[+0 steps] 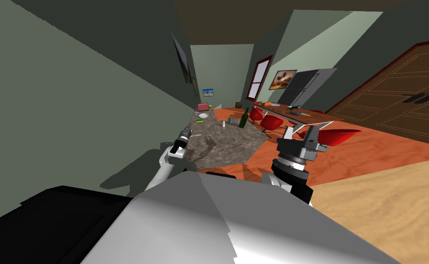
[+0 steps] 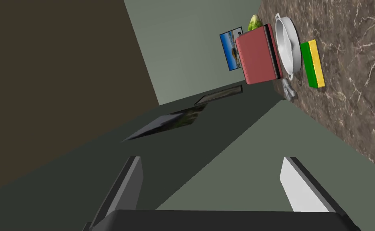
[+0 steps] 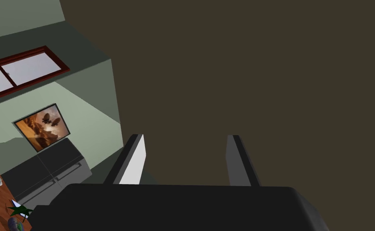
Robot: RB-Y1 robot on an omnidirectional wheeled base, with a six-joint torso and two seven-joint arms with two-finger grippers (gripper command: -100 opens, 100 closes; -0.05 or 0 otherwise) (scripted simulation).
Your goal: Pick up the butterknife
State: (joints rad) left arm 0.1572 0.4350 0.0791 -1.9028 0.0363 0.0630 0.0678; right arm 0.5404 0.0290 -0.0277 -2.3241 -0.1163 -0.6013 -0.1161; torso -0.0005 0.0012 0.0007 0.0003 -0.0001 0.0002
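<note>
Left gripper (image 2: pixel 211 159) (spread wide) beside marbled counter (image 2: pixel 355 80) with green-yellow sponge (image 2: pixel 313 64)

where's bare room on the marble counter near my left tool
Free: the marble counter from the green-yellow sponge back toward the open left tool. Crowded: the far end, where red toaster, white pan and sponge sit close together, with a small grey item at the wall-side edge.

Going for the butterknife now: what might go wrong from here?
The left jaws stand open beside the brown marbled stone countertop, aimed along the wall; swinging in could clip its edge. The green-and-yellow sponge, white two-handled pan and red boxy toaster crowd that end; I cannot make out the knife, so a mistaken grasp is possible.
</note>
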